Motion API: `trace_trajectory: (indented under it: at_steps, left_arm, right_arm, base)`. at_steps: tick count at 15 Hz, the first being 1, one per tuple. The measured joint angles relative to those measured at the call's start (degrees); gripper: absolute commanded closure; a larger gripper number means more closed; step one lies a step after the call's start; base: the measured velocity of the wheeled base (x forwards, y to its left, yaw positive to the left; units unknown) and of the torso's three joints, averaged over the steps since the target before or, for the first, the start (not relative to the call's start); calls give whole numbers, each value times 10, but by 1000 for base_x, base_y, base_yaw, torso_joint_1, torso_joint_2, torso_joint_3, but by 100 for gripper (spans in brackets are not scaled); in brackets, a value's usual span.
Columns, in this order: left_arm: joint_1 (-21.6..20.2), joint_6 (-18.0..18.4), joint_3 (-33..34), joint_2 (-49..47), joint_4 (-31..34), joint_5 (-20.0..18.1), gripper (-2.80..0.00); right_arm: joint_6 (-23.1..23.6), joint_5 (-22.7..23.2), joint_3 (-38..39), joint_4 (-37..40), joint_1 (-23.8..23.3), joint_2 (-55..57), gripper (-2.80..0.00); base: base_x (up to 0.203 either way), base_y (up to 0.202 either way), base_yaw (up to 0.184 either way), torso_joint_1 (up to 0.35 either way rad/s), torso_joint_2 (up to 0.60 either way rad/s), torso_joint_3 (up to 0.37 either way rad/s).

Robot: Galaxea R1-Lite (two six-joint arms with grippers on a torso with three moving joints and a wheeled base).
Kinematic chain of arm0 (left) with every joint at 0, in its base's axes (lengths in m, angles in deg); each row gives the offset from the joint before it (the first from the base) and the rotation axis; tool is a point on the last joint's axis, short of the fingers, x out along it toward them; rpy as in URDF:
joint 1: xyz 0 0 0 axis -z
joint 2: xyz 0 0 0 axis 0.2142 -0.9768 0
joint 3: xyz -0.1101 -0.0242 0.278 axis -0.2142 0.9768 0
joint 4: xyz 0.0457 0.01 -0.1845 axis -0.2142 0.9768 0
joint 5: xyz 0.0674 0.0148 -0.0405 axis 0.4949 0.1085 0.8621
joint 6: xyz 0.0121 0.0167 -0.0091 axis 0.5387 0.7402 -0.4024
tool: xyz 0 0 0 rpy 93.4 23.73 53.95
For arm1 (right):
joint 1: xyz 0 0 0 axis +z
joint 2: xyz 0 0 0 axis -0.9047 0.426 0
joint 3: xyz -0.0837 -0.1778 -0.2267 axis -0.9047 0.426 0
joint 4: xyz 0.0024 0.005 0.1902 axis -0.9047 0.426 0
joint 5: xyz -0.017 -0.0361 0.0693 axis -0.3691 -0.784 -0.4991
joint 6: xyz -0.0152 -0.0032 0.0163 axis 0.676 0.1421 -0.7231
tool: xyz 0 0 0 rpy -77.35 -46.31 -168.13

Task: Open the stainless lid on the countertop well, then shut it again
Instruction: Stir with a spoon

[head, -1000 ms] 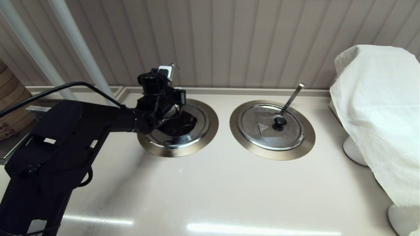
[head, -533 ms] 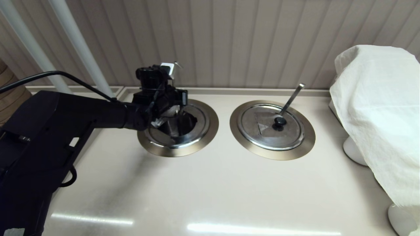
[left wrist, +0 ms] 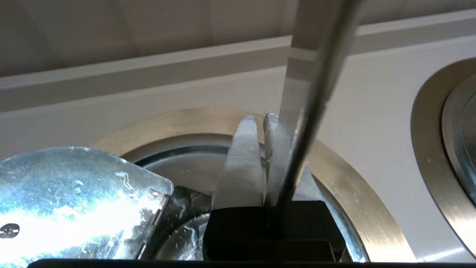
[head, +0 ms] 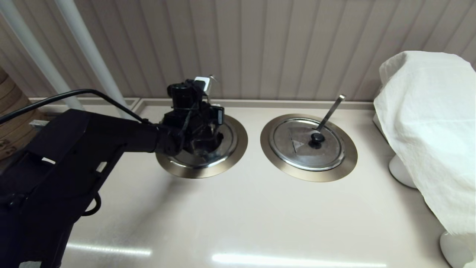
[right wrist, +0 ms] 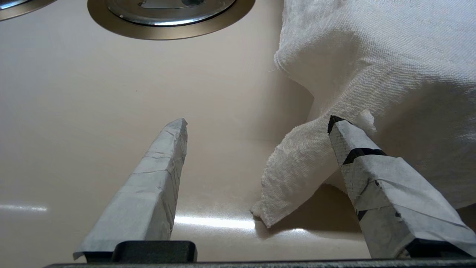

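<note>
My left gripper hangs low over the left countertop well, whose bronze ring curves round it. Its fingers are shut on a utensil's flat handle. The stainless lid lies in the ring with its shiny front edge showing; the arm hides its knob. The flat metal handle rises behind the wrist and passes between the fingers. My right gripper is open, low over the counter beside the cloth and outside the head view.
The twin lid with its black knob sits shut in the right ring. A white cloth covers things at the right edge and droops between the right fingers. White poles and a bamboo steamer stand at the left.
The left arm swung right and back over the well. The lid looked tipped up with a dark gap under it; its flap still stands open.
</note>
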Motion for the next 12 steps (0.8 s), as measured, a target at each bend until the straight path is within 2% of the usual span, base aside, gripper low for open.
trace_trajectory:
  at_steps: [4,6,10,12]
  left_arm:
    - [-21,2,-15,-7,3,5,0]
    - [-29,4,-9,6,32,2,0]
    - [-37,25,43,44,59,-44,0]
    - [-34,34,56,53,66,-51,0]
  right_arm:
    - [0,0,0,0,0,0,-280]
    - [0,0,0,0,0,0,-280]
    - [0,0,0,0,0,0,-280]
    - [0,0,0,0,0,0,-280]
  base:
    - [0,0,0,0,0,0]
    - [0,0,0,0,0,0]
    - [0,0,0,0,0,0]
    - [0,0,0,0,0,0]
